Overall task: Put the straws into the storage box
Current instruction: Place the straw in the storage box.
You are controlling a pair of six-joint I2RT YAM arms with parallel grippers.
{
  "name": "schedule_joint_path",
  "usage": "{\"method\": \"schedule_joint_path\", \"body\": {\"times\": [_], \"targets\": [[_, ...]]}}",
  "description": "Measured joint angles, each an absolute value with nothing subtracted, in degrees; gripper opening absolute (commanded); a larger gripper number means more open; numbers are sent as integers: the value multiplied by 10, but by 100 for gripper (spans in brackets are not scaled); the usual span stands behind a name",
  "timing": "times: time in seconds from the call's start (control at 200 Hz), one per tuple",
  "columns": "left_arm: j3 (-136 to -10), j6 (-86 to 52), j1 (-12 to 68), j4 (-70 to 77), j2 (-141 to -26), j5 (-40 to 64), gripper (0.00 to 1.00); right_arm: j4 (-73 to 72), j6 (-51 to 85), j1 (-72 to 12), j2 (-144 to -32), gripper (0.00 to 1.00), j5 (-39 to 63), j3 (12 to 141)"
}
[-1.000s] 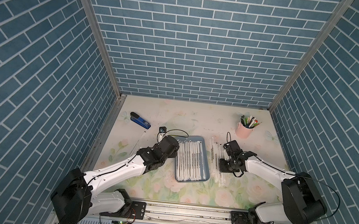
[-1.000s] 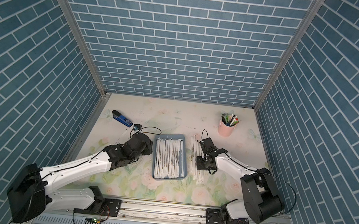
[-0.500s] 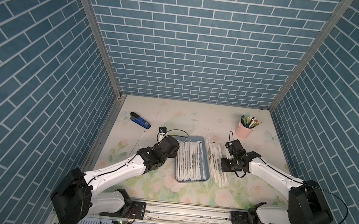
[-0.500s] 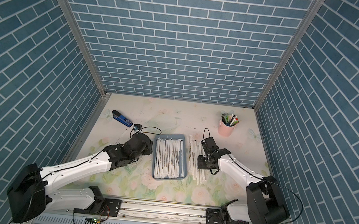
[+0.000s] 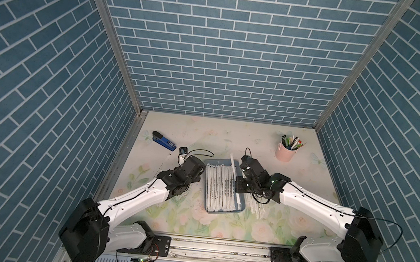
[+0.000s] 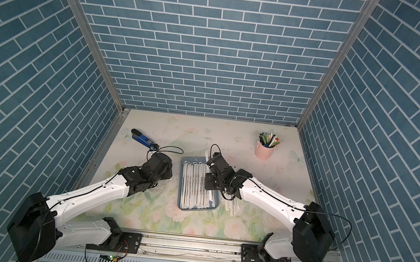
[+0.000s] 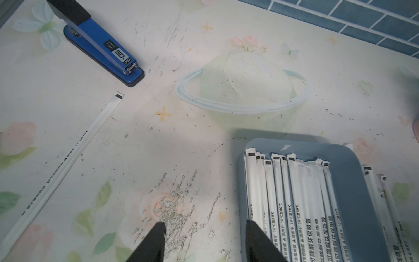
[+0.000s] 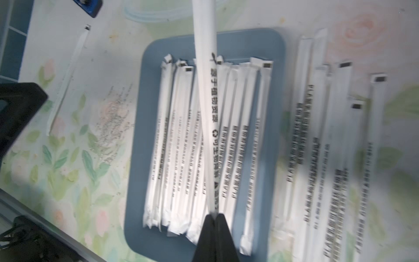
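Note:
The storage box (image 5: 224, 213) (image 6: 196, 210) is a blue-grey tray mid-table, with several white wrapped straws (image 5: 217, 188) (image 7: 294, 204) lying lengthwise in it. My right gripper (image 8: 214, 215) hangs over the tray's right side, shut near the middle of a straw (image 8: 205, 90) (image 5: 233, 166) that slants across the ones below. More loose straws (image 5: 256, 208) (image 8: 340, 158) lie on the table right of the tray. A single straw (image 7: 68, 154) lies left of it. My left gripper (image 7: 204, 224) is open and empty at the tray's left rim, one finger above the rim.
A blue-and-black stapler (image 5: 164, 140) (image 7: 102, 47) lies at the back left. A pink cup of pens (image 5: 285, 153) (image 6: 264, 151) stands at the back right. Blue brick walls close in the left, right and back sides.
My right gripper has moved left from the loose pile to above the tray, carrying one straw with it. The left arm has moved a little to the left.

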State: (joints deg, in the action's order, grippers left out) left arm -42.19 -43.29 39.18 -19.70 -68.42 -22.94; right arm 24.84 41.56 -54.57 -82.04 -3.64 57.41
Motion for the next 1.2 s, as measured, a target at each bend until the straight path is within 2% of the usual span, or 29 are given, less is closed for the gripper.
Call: {"method": "schedule_joint_path", "body": {"times": [0.17, 0.39, 1.09, 1.2], "targets": [[-399, -432, 374, -201, -658, -223, 60, 197, 464, -601, -924, 1, -49, 609], [-386, -431, 366, -202, -640, -210, 60, 172, 483, -613, -989, 3, -29, 624], [-385, -430, 359, -201, -628, -203, 60, 143, 512, -587, -1044, 7, 53, 640], [-385, -430, 359, -201, -628, -201, 60, 139, 513, -585, -1044, 10, 60, 640]]}}
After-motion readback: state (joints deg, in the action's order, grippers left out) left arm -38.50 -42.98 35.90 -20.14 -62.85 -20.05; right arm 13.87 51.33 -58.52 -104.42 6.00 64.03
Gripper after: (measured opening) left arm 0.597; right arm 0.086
